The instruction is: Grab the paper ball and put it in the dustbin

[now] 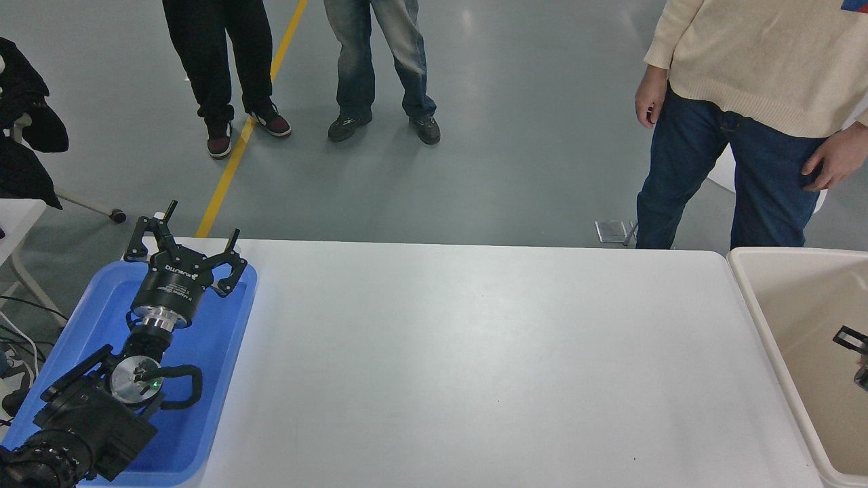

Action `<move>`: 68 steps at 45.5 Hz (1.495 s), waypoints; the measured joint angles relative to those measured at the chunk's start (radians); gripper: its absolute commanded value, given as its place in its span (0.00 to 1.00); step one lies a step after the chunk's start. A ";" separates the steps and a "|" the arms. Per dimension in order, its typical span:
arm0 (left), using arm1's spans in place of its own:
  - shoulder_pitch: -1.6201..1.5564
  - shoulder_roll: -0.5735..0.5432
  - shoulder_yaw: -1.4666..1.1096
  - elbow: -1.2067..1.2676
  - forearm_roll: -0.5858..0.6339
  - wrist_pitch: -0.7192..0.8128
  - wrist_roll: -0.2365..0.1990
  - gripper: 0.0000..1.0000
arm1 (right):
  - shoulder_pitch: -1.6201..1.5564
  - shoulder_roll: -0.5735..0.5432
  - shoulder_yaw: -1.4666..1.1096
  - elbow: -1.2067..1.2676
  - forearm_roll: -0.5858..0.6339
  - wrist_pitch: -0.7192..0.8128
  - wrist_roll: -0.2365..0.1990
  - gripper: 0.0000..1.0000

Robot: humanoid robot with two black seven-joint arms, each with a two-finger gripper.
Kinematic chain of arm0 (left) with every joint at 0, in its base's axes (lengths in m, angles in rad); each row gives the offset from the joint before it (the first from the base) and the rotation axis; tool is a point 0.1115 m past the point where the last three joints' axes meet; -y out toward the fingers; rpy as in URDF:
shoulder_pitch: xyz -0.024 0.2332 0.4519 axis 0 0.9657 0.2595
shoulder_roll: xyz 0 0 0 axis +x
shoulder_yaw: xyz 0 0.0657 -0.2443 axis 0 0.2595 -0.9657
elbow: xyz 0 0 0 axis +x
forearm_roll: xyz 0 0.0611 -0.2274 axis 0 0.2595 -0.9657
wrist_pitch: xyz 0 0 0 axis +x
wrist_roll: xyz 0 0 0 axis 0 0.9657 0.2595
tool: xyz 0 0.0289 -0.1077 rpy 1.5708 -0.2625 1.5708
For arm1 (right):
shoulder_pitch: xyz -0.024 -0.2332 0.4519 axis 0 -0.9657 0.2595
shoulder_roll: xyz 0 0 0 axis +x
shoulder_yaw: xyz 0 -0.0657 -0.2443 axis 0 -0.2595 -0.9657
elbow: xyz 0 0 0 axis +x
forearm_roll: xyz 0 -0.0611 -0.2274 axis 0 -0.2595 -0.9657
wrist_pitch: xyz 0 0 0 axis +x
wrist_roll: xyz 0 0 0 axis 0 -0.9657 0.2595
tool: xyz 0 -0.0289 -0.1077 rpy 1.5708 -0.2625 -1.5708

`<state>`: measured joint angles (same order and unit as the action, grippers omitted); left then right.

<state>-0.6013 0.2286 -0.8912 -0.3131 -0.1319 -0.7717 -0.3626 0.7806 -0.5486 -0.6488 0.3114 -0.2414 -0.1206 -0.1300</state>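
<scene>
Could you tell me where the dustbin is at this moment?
In the head view, the dustbin sits at the far right, against the white table's right edge, with the right hand over its inside.

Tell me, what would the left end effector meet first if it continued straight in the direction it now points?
The left end effector points away over the blue tray's far rim. Beyond it, grey floor shows, then the legs of a person in black trousers, though depth is unclear.
</scene>
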 measured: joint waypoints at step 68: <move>0.000 0.000 0.000 0.000 0.000 0.000 0.000 1.00 | -0.062 -0.053 0.972 0.087 -0.008 0.000 0.010 1.00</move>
<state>-0.6016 0.2286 -0.8912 -0.3130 -0.1320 -0.7717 -0.3623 0.7184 -0.6016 0.3228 0.3984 -0.2494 -0.1205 -0.1198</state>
